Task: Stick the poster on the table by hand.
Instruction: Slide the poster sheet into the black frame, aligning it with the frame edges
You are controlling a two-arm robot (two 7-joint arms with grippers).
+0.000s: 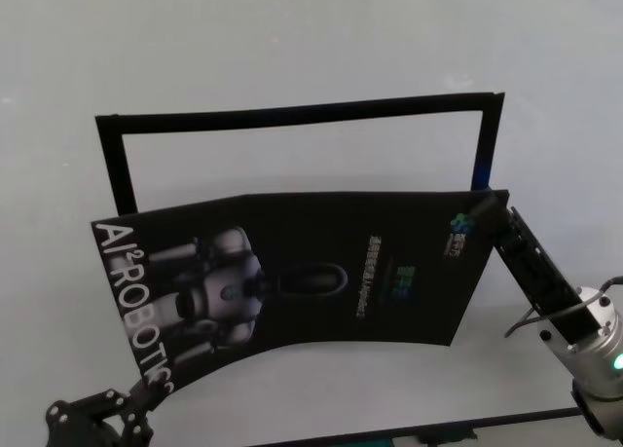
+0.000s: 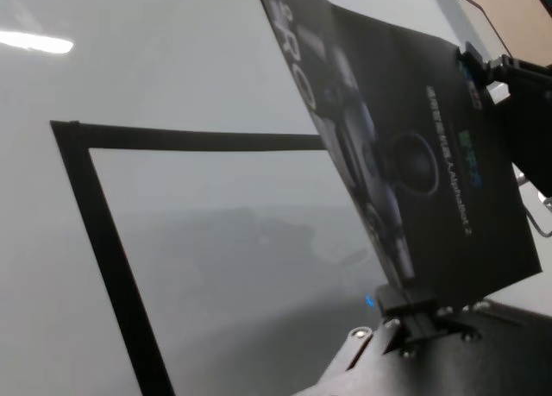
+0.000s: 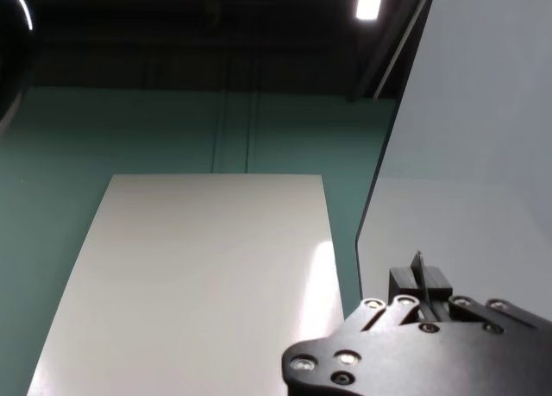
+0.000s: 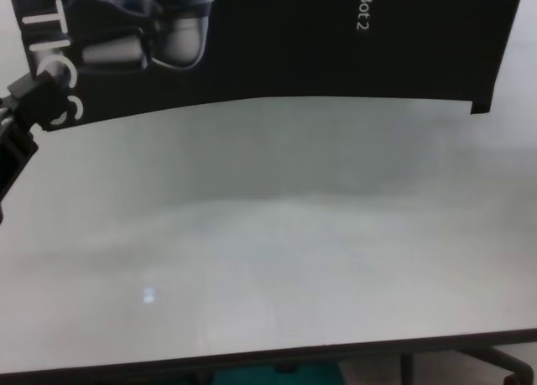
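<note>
Both grippers are clamped on the poster (image 1: 321, 272), which hangs in the air above the table (image 1: 292, 38), bowed between the 2 arms. Left gripper (image 1: 146, 393) pinches the near-left corner, by the white "ROBOTICS" lettering; left wrist view shows its fingers (image 2: 418, 314) closed on the sheet edge. Right gripper (image 1: 484, 211) pinches the far-right corner, near the small logo; right wrist view shows the sheet edge caught in its closed fingers (image 3: 420, 284). A black tape outline (image 1: 292, 116) lies flat on the table beyond the poster, its near part hidden behind the sheet. Poster's near edge casts a shadow on the bare tabletop in the chest view.
</note>
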